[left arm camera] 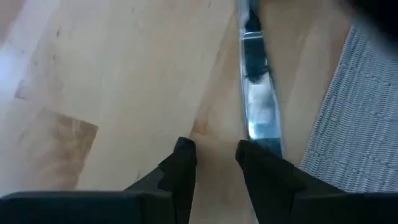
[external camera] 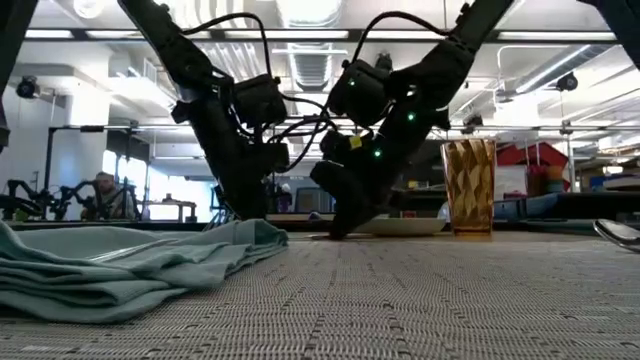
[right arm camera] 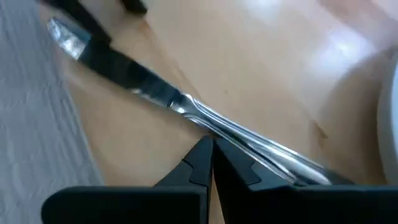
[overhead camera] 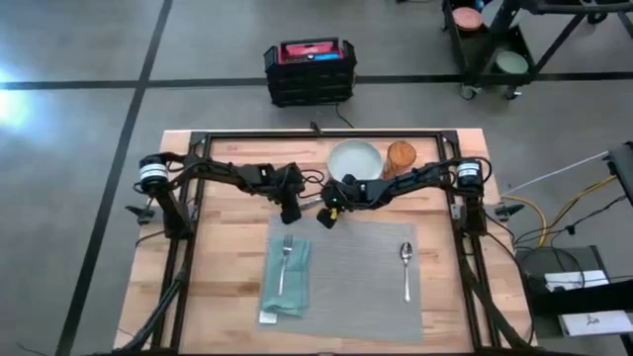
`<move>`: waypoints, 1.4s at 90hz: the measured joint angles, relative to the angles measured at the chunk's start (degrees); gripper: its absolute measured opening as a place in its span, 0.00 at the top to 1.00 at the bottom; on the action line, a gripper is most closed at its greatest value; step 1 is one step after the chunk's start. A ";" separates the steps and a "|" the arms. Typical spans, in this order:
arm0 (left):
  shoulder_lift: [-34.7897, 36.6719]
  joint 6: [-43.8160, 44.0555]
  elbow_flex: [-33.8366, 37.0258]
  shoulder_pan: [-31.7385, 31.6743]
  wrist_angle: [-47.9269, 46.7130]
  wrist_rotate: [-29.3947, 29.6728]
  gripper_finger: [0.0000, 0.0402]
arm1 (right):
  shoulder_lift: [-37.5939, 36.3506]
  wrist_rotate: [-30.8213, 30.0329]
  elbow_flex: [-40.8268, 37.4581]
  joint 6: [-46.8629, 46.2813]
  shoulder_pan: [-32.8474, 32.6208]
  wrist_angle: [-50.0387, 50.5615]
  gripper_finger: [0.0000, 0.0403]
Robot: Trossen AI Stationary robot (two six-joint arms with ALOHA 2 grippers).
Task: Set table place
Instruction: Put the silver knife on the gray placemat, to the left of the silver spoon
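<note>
Already you have the near half of the place laid: the placemat (overhead camera: 346,267) sits square at the table's (overhead camera: 227,257) front, with the teal napkin (overhead camera: 287,282) on its left side, the fork (overhead camera: 286,259) lying along the napkin, and the spoon (overhead camera: 406,269) on its right side.

Just beyond the mat's far edge is the piece in hand — the knife (right arm camera: 186,106), lying flat on bare wood, off the mat. Both arms meet over it. Your left gripper (left arm camera: 214,158) is down at the blade tip, fingers parted a little with only wood between them. Your right gripper (right arm camera: 211,155) is at the handle end, fingers pressed close together; from its wrist view I can't tell whether the handle is pinched or merely beside them.

Farther back, the plate (overhead camera: 354,158) and the amber glass (overhead camera: 401,156) stand side by side near the table's far edge — neither is on the mat. So I'd judge you roughly halfway: knife, plate and glass remain to be placed.
</note>
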State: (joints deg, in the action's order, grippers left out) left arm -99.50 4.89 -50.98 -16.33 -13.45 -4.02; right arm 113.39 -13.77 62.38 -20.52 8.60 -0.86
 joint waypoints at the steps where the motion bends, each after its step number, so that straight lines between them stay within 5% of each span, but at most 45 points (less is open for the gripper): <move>1: 0.00 0.03 0.00 0.02 0.00 -0.01 0.72 | 0.07 -0.12 0.01 0.05 0.06 -0.44 1.00; 56: -0.02 1.19 0.13 0.15 1.03 -1.30 0.72 | 2.25 -0.65 0.20 1.08 4.42 -10.76 1.00; 87: 4.77 -1.45 0.15 0.37 3.16 -5.03 0.72 | -3.30 3.76 1.20 1.74 3.92 -4.22 1.00; 126: 0.85 -1.09 4.03 0.28 10.01 -4.01 0.72 | 0.69 3.84 -0.18 -2.04 3.42 -3.89 1.00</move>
State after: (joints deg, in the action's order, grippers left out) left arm -98.65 3.80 -46.95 -16.05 -3.44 -8.03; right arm 114.08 -9.93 62.20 -22.57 12.01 -4.75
